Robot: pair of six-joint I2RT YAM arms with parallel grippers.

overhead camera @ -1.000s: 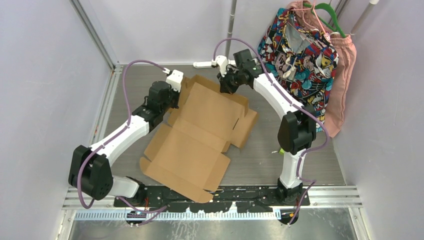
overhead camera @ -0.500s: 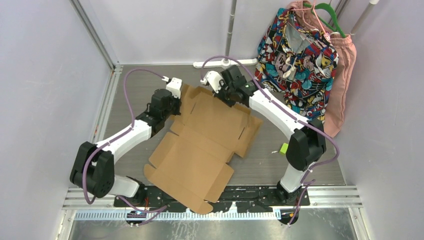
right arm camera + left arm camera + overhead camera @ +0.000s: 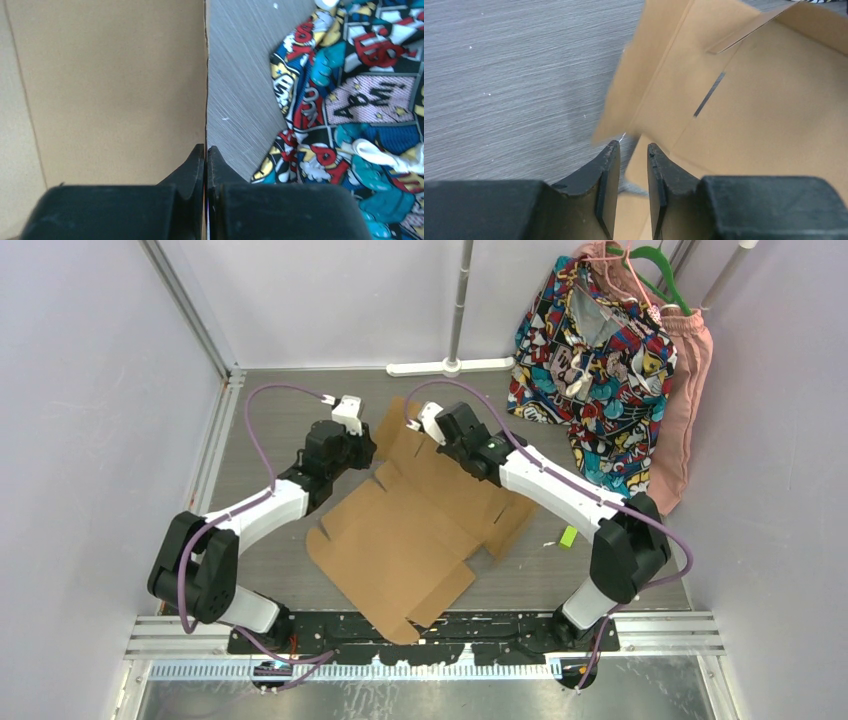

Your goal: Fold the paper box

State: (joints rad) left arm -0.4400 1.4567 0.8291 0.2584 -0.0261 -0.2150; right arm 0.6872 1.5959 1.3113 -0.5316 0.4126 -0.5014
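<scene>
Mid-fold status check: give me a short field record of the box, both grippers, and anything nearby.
box: unfolded cardboard sheet on the table, far flaps raised
left gripper: slightly open, empty, beside a left flap
right gripper: shut on the box's far edge
nearby: patterned shirt hanging at right; small green item on the table

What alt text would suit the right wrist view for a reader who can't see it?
The right pincer is shut on the edge of a plain brown box panel that fills the left half of the view. To the right of that edge is grey table, then a bright comic-print shirt.
</scene>
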